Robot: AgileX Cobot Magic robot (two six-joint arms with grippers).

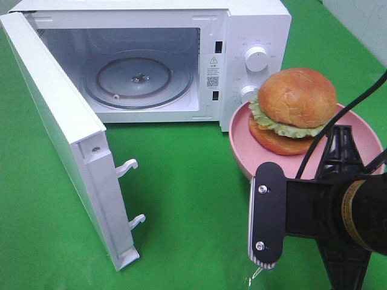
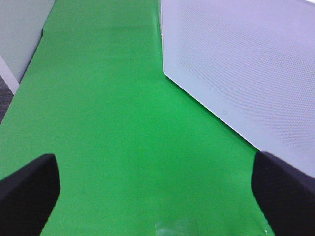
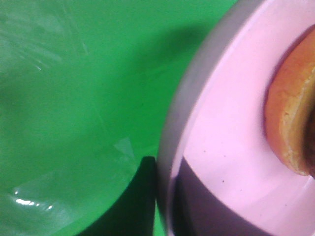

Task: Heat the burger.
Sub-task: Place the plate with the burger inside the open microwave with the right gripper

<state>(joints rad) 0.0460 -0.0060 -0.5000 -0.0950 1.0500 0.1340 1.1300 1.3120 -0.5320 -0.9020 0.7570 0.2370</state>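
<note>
The right jaws clamp the pink plate's (image 1: 242, 140) rim beside the burger (image 1: 296, 101) (left jaws apart).

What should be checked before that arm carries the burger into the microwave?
1. Door wide open: ok.
2. Turntable bare: ok.
3. Burger sitting on plate: ok.
4. Right claw shut on the plate's rim: ok.
5. Left claw open, empty, beside the door: ok.
6. Plate narrow enough for the opening: cannot tell.
</note>
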